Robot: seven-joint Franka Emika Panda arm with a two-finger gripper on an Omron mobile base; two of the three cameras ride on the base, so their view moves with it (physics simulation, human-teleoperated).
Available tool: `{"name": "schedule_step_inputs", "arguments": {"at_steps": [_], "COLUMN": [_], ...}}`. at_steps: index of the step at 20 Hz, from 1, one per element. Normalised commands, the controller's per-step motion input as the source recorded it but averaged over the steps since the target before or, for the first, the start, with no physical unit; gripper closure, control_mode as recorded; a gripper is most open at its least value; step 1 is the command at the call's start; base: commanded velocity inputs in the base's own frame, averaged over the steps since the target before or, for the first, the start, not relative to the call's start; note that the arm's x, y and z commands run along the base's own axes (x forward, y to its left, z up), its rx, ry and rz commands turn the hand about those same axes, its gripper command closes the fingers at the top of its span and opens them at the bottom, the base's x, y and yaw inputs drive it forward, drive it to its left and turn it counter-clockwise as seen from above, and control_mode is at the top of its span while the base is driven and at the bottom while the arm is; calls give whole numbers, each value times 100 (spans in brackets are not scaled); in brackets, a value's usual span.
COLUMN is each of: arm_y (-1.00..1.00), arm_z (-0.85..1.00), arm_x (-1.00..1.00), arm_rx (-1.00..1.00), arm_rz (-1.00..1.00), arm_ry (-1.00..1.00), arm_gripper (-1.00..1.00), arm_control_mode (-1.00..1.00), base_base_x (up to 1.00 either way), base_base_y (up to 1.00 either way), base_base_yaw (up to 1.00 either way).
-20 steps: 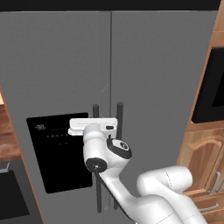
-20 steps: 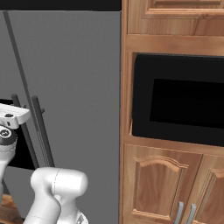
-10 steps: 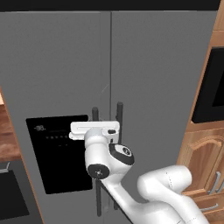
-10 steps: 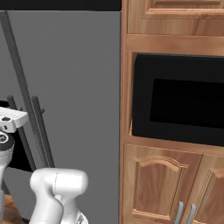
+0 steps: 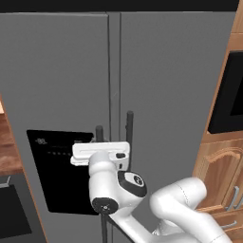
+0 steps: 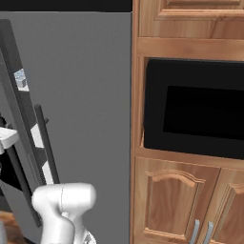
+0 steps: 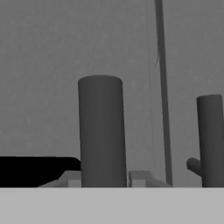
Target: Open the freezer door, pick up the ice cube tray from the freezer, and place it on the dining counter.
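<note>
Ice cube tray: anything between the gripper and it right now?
Yes. The freezer door is barely ajar, covering the freezer. The gripper straddles its handle, fingers either side. No tray is visible yet.

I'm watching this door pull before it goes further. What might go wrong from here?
The claw grips the freezer door bar handle near its top end, so it may slip off. The neighbouring door's handle stands close and could be bumped. The door is barely ajar.
</note>
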Motion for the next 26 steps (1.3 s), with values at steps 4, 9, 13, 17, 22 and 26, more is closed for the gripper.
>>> {"name": "schedule_step_inputs", "arguments": {"at_steps": [4, 9, 13, 17, 22, 26], "arm_y": [18, 32, 49, 57, 54, 52], "arm_z": [0, 0, 0, 0, 0, 0], "arm_x": [-47, -46, -42, -34, -27, -22], "arm_rx": [0, 0, 0, 0, 0, 0], "arm_rz": [0, 0, 0, 0, 0, 0], "arm_ry": [0, 0, 0, 1, 1, 0], "arm_gripper": [100, 100, 100, 100, 100, 100], "arm_control_mode": [-100, -100, -100, -100, -100, -100], "base_base_x": [0, 0, 0, 0, 0, 0], "base_base_y": [0, 0, 0, 0, 0, 0], "base_base_yaw": [0, 0, 0, 0, 0, 0]}}
